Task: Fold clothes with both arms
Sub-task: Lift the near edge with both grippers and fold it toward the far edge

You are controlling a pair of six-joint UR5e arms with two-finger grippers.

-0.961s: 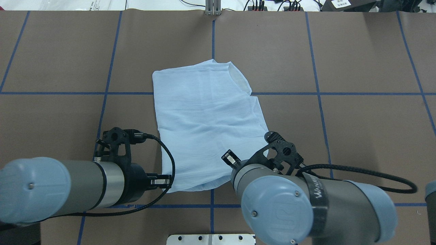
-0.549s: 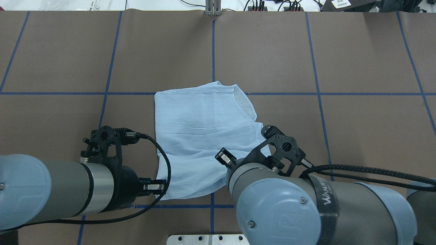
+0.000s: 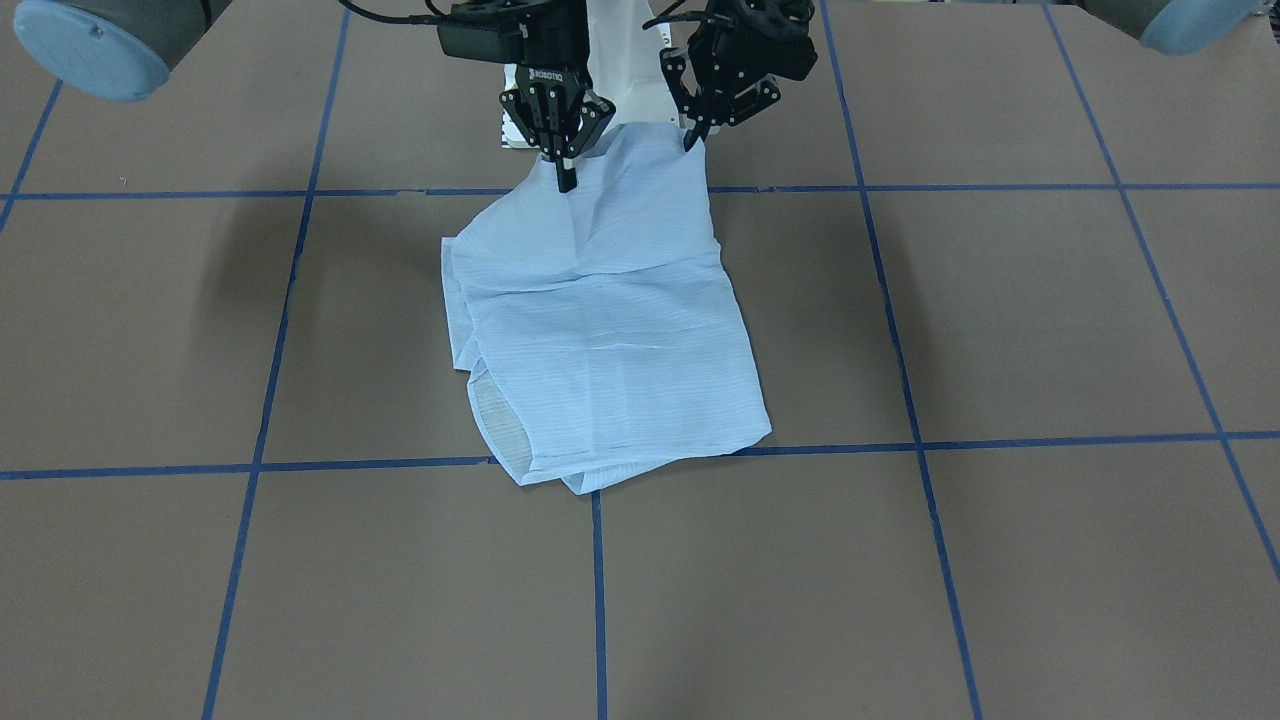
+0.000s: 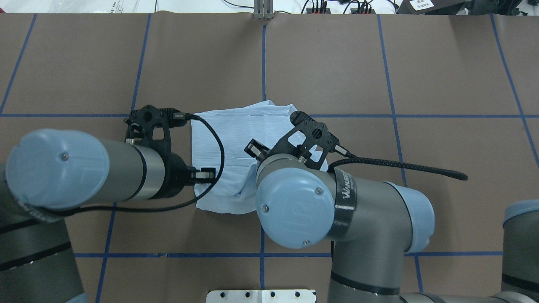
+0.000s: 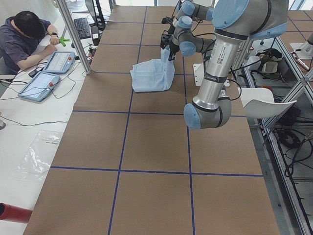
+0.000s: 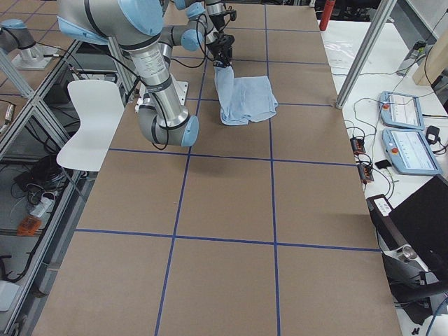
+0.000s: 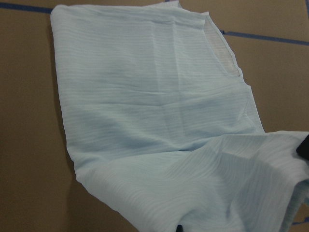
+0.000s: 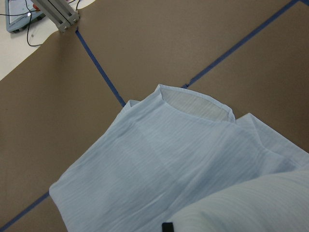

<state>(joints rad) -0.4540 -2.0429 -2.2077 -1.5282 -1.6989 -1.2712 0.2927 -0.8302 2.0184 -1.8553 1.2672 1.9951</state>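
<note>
From the front view, I see the shirt (image 3: pixel 600 320) on the brown table (image 3: pixel 1000 300), about midway along it and closer to the robot's edge. The right gripper (image 3: pixel 566 175) is pinched shut on one corner of the shirt's edge nearest the robot. The left gripper (image 3: pixel 692 140) is pinched shut on the other corner. That edge is lifted off the table, and the rest of the shirt lies flat. The neck opening (image 3: pixel 497 420) is at the end away from the robot.

From above, both wrists hang over the shirt and hide the fingers. I can only see the far part of the cloth and a strip of the near part between them.

From the left end of the table, the held edge stands up like a little wall. It looks the same from the right end.

The left wrist camera shows the flat part below and a raised fold close to the lens. The right wrist camera shows the neck opening ahead and lifted cloth right under it.

I think I am in the middle of folding the near half over the far half. Next I need to carry both corners forward together, at the same height, so the cloth stays straight. Then I lower them near the neck opening and let go.
</note>
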